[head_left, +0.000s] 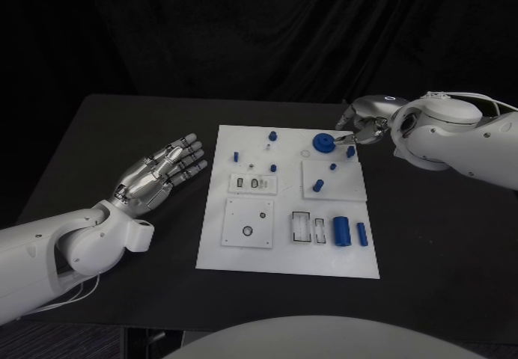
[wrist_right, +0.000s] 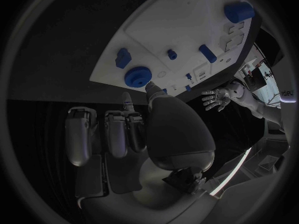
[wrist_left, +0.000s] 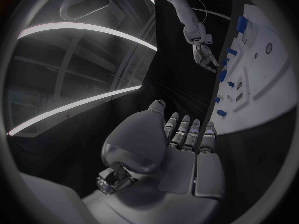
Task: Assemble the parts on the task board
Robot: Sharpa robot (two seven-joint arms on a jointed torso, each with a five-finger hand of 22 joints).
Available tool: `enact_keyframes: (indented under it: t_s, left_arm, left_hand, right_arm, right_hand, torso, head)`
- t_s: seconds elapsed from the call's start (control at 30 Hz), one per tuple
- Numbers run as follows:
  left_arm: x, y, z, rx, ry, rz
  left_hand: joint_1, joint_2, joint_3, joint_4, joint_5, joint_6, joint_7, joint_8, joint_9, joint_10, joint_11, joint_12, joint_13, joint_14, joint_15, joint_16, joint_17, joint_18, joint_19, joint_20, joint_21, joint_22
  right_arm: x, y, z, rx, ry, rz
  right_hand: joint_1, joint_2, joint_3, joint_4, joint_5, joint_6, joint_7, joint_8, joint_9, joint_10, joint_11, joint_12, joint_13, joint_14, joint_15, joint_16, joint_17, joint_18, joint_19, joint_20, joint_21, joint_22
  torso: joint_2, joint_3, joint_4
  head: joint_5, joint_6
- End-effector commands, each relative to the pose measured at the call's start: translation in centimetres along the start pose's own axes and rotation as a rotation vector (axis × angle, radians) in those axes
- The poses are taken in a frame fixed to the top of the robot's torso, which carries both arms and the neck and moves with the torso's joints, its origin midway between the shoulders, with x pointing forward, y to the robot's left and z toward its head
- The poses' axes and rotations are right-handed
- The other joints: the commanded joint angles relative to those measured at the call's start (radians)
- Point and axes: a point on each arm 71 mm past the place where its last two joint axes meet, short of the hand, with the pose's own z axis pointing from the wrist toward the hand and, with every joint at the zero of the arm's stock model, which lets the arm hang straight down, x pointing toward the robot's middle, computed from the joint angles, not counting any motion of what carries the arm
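Blue parts sit on my white task board (head_left: 283, 258) in the middle of the black table (head_left: 119, 134). I see a round blue gear (head_left: 323, 142) lying flat near the board's far right corner. My right hand (head_left: 363, 127) is right beside it, and one fingertip (wrist_right: 151, 88) hovers over its rim. That hand does not grip it. A fat blue cylinder (head_left: 341, 230) lies near the right edge, its long side pointing away from me. My left hand (head_left: 162, 170) hovers left of the board, fingers straight, holding nothing.

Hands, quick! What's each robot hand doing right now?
Left hand: open, fingers straight, holding nothing, beside the task board.
Right hand: at the blue gear; its fingers do not grip it.
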Motion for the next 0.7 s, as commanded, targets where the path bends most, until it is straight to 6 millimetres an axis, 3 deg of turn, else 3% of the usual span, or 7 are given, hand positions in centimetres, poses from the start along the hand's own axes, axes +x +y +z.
enact_keyframes:
  t_s: [0.03,0.33,0.53,0.7]
  left_arm:
    - [0.1,-0.9,0.0,0.135,0.009,-0.014]
    - [0.0,-1.0,-0.1,0.132,0.006,-0.013]
    - [-0.1,-0.9,-0.2,0.129,0.007,-0.013]
    - [-0.2,-0.9,-0.2,0.128,0.008,-0.014]
  left_hand:
    - [0.007,0.004,0.004,0.001,0.004,-0.006,0.0,-0.005,-0.001,-0.008,-0.002,-0.004,-0.001,-0.008,0.001,0.003,0.0,0.004,-0.001,0.007,0.0,-0.001]
    - [0.007,0.003,0.007,-0.003,0.004,-0.006,0.0,-0.005,-0.001,-0.007,-0.002,-0.003,0.0,-0.007,0.0,0.003,0.0,0.004,-0.001,0.007,0.0,-0.001]
    - [0.008,0.0,0.009,-0.007,0.004,-0.006,0.002,-0.006,-0.001,-0.006,0.0,0.0,0.0,-0.006,0.001,0.004,0.0,0.004,-0.002,0.007,0.0,-0.001]
    - [0.006,-0.003,0.013,-0.013,0.003,-0.013,0.0,-0.007,-0.002,-0.007,0.002,-0.002,0.0,-0.007,0.002,0.004,0.0,0.004,-0.002,0.008,0.0,-0.001]
  right_arm:
    - [0.0,-0.1,0.1,0.018,-0.022,0.012]
    - [0.8,0.4,0.6,0.007,-0.009,0.012]
    - [1.2,0.6,0.9,-0.004,-0.007,0.012]
    - [1.7,0.9,1.2,-0.017,-0.004,0.014]
  right_hand:
    - [0.018,0.002,0.001,-0.01,0.005,-0.009,-0.011,-0.003,-0.002,0.109,-0.011,0.003,0.263,0.108,-0.01,0.006,0.261,-0.019,0.059,-0.006,0.009,0.214]
    - [0.05,0.004,0.011,-0.035,0.035,-0.02,-0.019,-0.004,-0.005,0.109,-0.023,0.003,0.263,0.109,-0.022,0.007,0.263,-0.024,0.073,-0.019,0.022,0.228]
    - [0.067,0.008,0.022,-0.052,0.111,-0.017,-0.016,0.001,-0.005,0.109,-0.022,0.003,0.263,0.109,-0.023,0.007,0.263,-0.025,0.075,-0.021,0.024,0.23]
    - [0.071,0.008,0.025,-0.057,0.12,-0.014,-0.013,0.003,-0.004,0.109,-0.02,0.003,0.263,0.109,-0.022,0.007,0.263,-0.025,0.075,-0.02,0.023,0.23]
  torso:
    - [0.001,0.0005,0.0003]
    - [0.001,0.0004,0.0016]
    - [0.0,-0.0009,0.0009]
    - [-0.001,-0.002,-0.0026]
  head:
    - [0.001,-0.004]
    - [-0.008,-0.002]
    - [-0.004,-0.001]
    - [0.001,-0.003]
